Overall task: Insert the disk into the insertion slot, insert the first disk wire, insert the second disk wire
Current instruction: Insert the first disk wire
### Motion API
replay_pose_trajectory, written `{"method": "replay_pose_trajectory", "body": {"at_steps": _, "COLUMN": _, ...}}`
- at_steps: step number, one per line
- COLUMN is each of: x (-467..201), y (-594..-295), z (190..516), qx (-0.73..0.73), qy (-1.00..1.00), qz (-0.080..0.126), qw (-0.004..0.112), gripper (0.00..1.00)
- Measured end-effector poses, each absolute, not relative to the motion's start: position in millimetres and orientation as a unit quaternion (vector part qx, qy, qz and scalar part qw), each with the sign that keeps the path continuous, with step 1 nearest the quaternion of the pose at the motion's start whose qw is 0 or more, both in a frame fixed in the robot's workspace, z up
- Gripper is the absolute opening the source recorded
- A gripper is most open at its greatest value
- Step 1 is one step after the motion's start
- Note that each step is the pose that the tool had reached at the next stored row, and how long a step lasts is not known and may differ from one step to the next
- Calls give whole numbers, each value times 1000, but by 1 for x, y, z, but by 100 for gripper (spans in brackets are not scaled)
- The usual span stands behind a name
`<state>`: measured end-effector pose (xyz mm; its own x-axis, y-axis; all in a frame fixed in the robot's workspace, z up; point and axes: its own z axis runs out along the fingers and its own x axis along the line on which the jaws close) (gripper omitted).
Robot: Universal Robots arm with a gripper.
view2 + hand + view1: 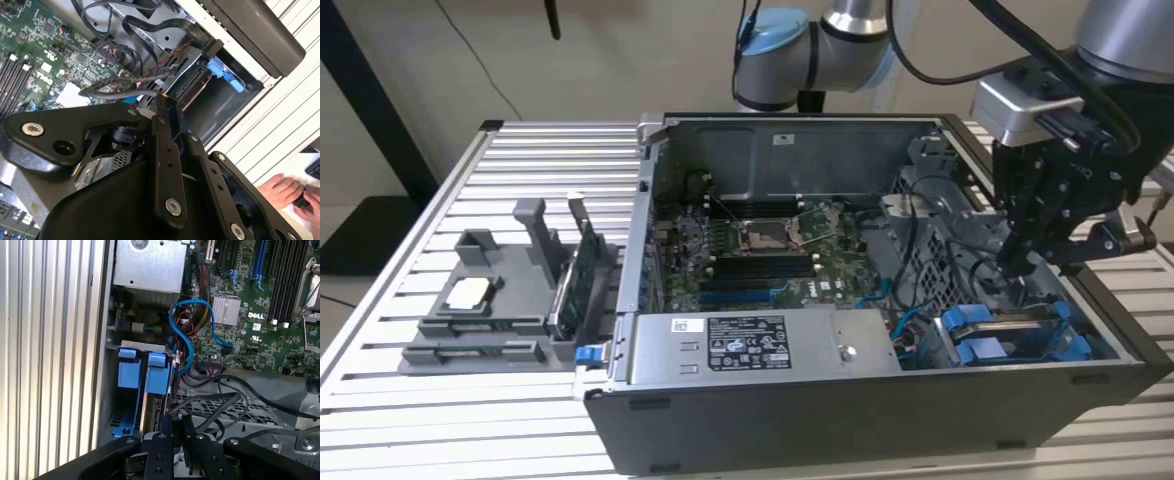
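Nearest, in the front corner of the open black computer case [854,420] on the exterior view's right, the silver hard drive in its bright blue plastic carrier [1001,320] sits pushed into the narrow bay of the dark grey metal drive cage [137,345], beside a second blue-fronted carrier [983,352]. Just behind, the robot's black gripper [1017,265] hangs inside the case, closed on the end of a black sleeved cable [120,89]. Farther off lies the green motherboard [761,250]. The ribbed metal bench [454,420] carries a grey plastic holder tray [494,300].
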<state>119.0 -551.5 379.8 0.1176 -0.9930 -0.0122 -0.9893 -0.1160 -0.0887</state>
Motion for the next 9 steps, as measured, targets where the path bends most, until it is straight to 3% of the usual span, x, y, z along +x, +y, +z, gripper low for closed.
{"method": "replay_pose_trajectory", "body": {"at_steps": 9, "x": 124, "y": -552, "z": 377, "qx": -747, "qy": 664, "qz": -25, "qw": 35, "gripper": 19}}
